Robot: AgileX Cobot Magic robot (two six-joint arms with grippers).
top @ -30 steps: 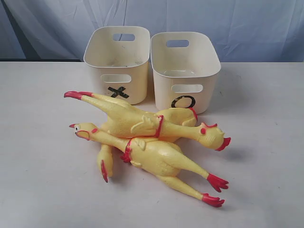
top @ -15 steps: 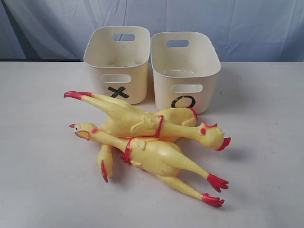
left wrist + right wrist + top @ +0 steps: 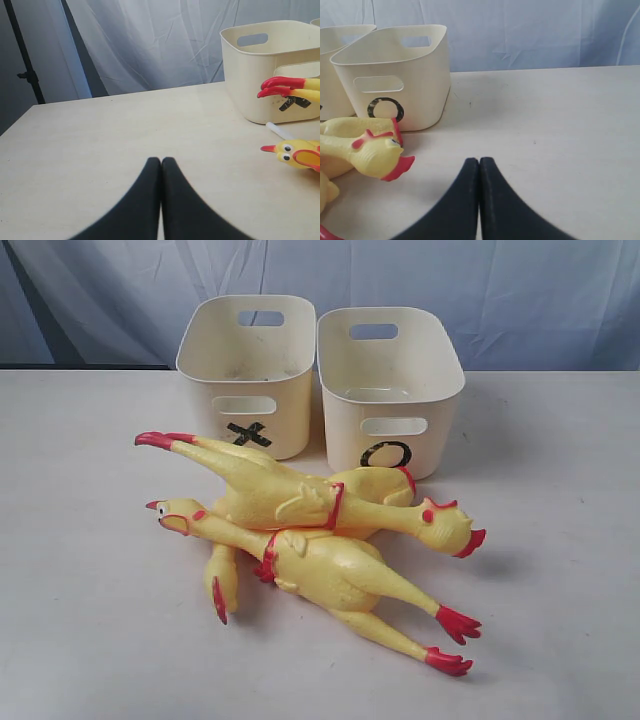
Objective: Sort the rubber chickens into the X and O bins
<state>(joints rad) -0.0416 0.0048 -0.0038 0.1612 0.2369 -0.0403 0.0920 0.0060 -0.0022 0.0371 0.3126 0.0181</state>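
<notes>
Where bare table (image 3: 90,640) flanks the chicken pile (image 3: 305,525), both end effectors (image 3: 161,160) (image 3: 479,160) hang closed and empty.

Landmark: rubber chickens (image 3: 300,510), heaped crosswise on the table (image 3: 90,640).
Behind the heap: the way is barred by the X bin (image 3: 285,415) and O bin (image 3: 440,425), set close side by side; their tops are left open.
Left of the heap: bare tabletop is offered.
Right of the heap: bare tabletop is offered.
In front of the heap: a bare strip is left.
</notes>
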